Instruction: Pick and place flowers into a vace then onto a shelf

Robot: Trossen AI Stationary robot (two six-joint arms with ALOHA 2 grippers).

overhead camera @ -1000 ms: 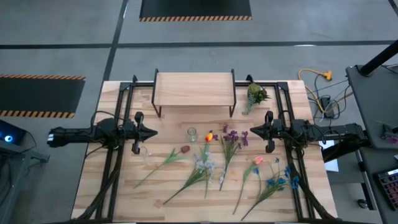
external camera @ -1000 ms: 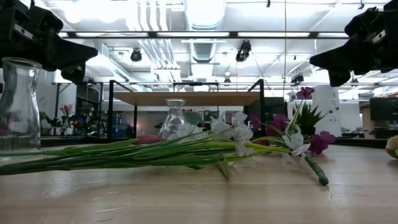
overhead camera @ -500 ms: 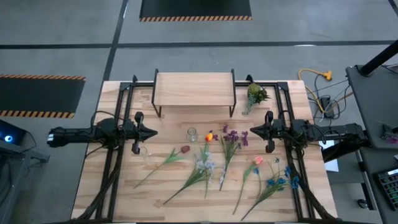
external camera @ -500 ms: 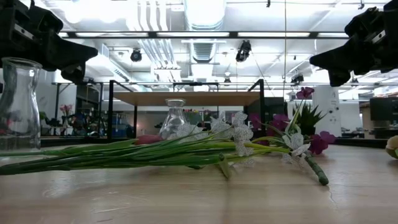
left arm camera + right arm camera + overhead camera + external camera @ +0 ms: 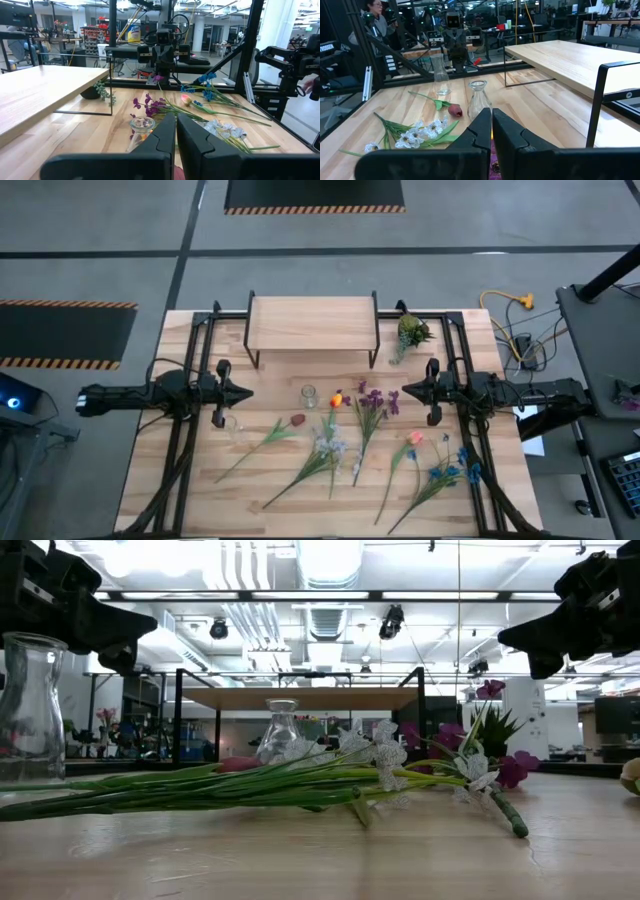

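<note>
Wooden tabletop [image 5: 250, 490], no legible writing.

Wooden bench [image 5: 200, 480] over a grey floor, with a potted green plant standing toward 1 o'clock. Black mats with striped edges [image 5: 314, 195] at 12 and 9 o'clock on the floor; yellow cable [image 5: 510, 302] off at 2 o'clock.
</note>
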